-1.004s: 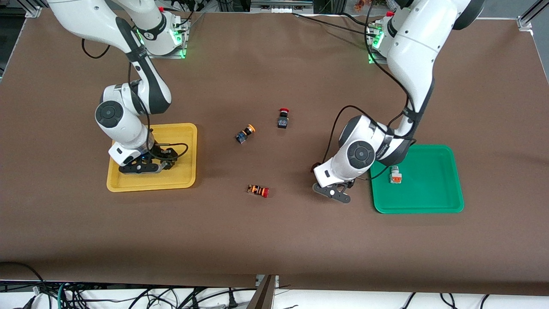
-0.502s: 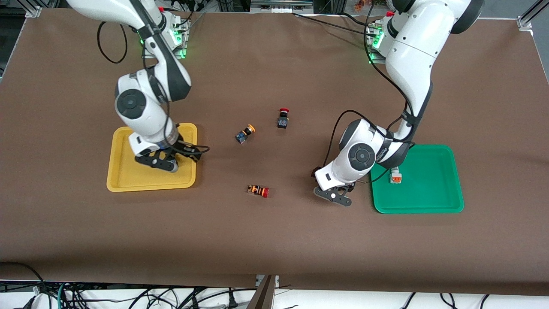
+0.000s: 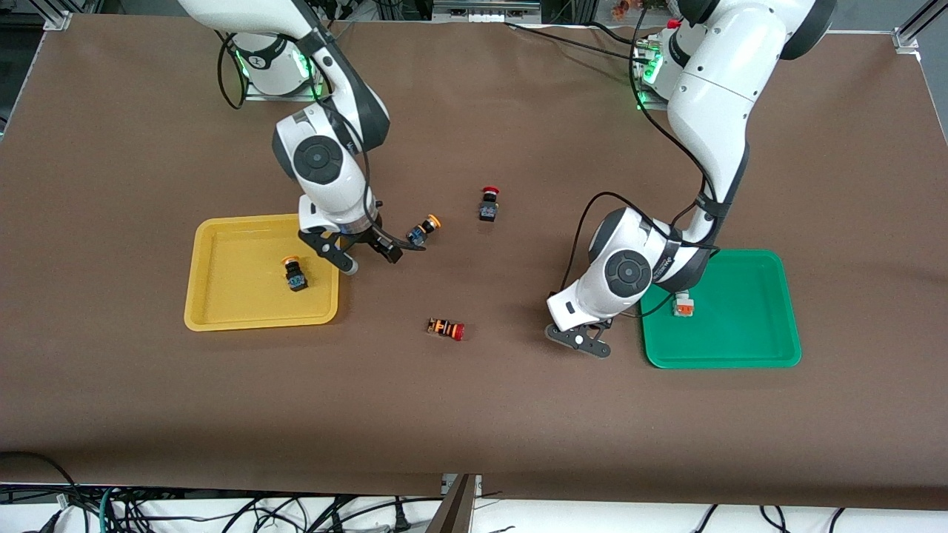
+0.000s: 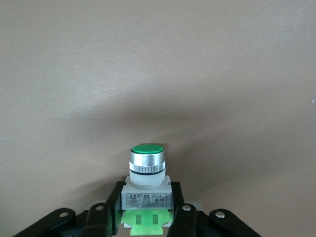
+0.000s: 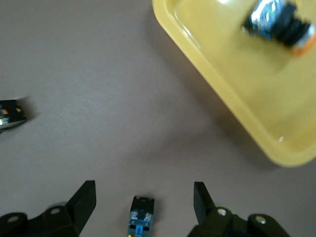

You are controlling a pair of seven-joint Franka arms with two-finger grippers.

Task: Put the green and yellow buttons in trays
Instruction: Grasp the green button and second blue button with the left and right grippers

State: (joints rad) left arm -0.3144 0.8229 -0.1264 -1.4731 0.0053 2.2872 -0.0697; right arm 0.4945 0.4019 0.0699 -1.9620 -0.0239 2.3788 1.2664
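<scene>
The yellow tray holds one yellow-capped button, which also shows in the right wrist view. My right gripper is open and empty above the table between that tray and a second yellow-capped button. This button lies between the open jaws in the right wrist view. My left gripper is shut on a green-capped white button, low over bare table beside the green tray. A white button with an orange block lies in the green tray.
A red-capped black button stands farther from the front camera than the yellow-capped one on the table. A red-capped button with an orange-striped body lies nearer to the camera, mid-table. The yellow tray's rim is close to my right gripper.
My right gripper left a yellow-capped button in the yellow tray, rose, and swung toward mid-table to the second yellow-capped button. My left gripper went down slightly and closed on the green button.
</scene>
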